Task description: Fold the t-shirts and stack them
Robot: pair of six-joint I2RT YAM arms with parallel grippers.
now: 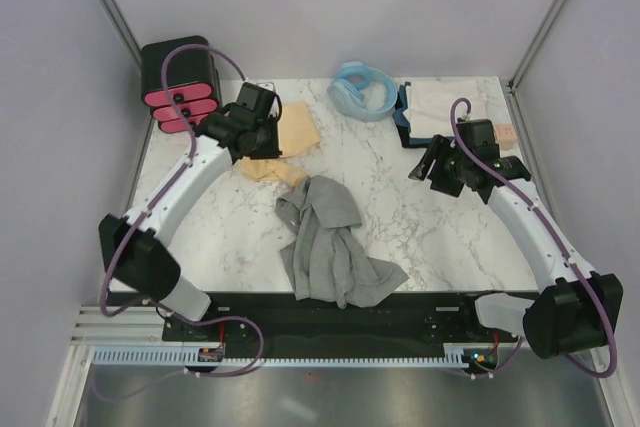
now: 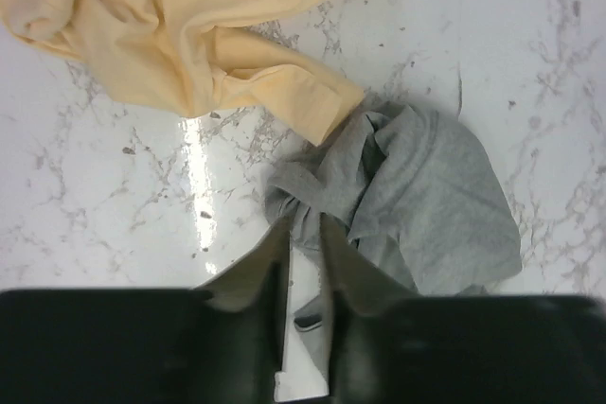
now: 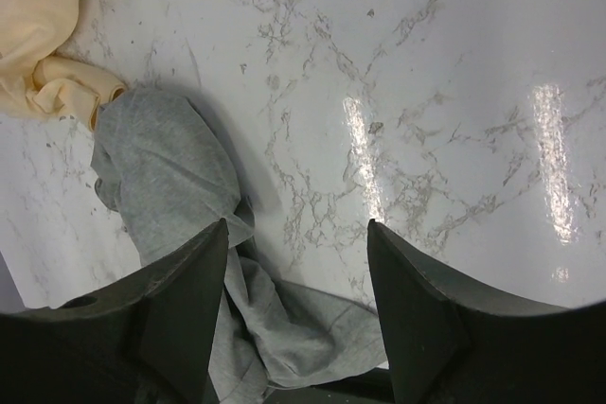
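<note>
Cloth of grey t-shirt (image 1: 330, 242) likely soft, light, limp; best pinched at a hem edge. Right gripper (image 3: 296, 226), right of it, gapes empty; left gripper (image 2: 304, 219), beyond it, state unclear.

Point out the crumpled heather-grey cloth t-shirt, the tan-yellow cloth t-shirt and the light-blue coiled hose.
crumpled heather-grey cloth t-shirt (image 1: 325, 247), top external view, middle of the heap.
tan-yellow cloth t-shirt (image 2: 180, 35), left wrist view, wrinkled body.
light-blue coiled hose (image 1: 347, 97), top external view, near-left part of the coil.
</note>
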